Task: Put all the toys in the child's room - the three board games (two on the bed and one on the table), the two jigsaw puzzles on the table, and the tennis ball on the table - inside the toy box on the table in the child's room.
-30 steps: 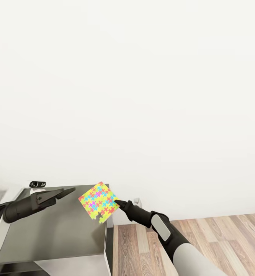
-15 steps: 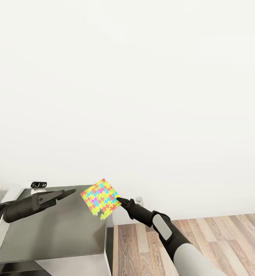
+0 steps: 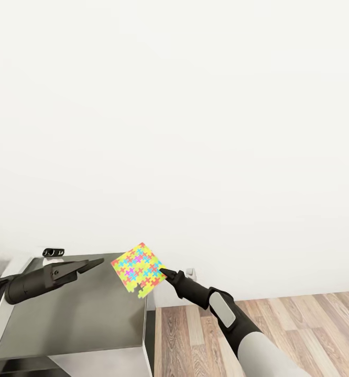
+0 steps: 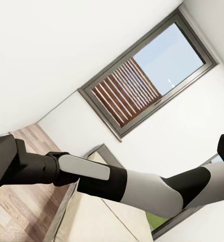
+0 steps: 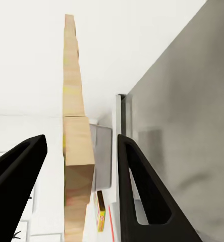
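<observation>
The jigsaw puzzle (image 3: 138,269) has yellow, green, pink, blue and orange pieces. The table (image 3: 85,314) top is dark grey. The floor (image 3: 300,324) shows brown wood planks; the wall (image 3: 195,131) is white.

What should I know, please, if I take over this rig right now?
Right pincer: grips one jigsaw puzzle by its edge and holds it tilted in the air over the right end of the dark table. In the right wrist view the sheet sits edge-on between the two fingers.
Left pincer: looks empty, fingers wide apart, above the table; it is open.
Done: one puzzle picked up.
Left: the toy box is out of these views, so find it and drop the puzzle in. Of the other toys, only a small yellow-and-red box, likely a board game, is visible here, low in the right wrist view; check them yourself.
</observation>
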